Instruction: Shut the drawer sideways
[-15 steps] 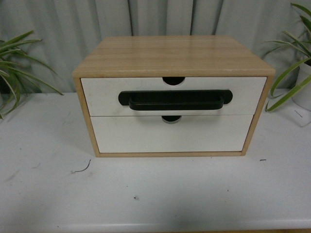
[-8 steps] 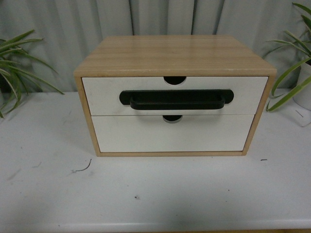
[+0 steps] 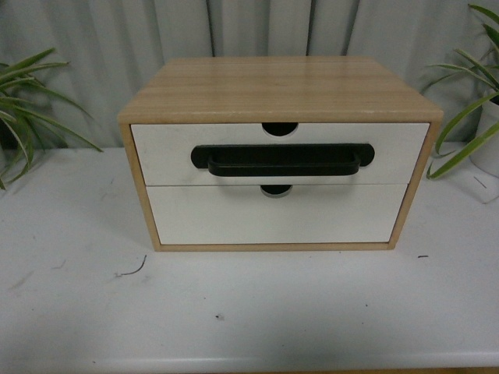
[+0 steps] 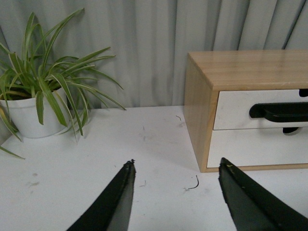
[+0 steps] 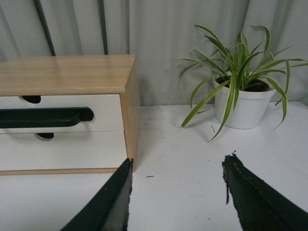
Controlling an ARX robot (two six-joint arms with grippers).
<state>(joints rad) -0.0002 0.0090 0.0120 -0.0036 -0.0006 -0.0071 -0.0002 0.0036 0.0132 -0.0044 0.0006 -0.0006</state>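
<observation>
The drawer (image 3: 171, 152) is the upper one in a light wood cabinet (image 3: 277, 86) on the white table. Its white front carries a long black bar handle (image 3: 281, 160) and a semicircular notch (image 3: 279, 128). The front sits flush with the cabinet frame. It also shows in the left wrist view (image 4: 231, 110) and the right wrist view (image 5: 101, 103). My left gripper (image 4: 175, 166) is open and empty, in front of the cabinet's left corner. My right gripper (image 5: 178, 161) is open and empty, in front of its right corner. Neither arm shows in the front view.
A plain white lower drawer front (image 3: 273, 214) sits below. Potted plants stand at the left (image 4: 29, 113) and right (image 5: 245, 106) of the cabinet. A grey curtain (image 3: 234, 27) hangs behind. The white table (image 3: 249, 312) spreads in front of the cabinet.
The view of the cabinet has shifted very slightly right since a second ago. The drawer front looks the same.
</observation>
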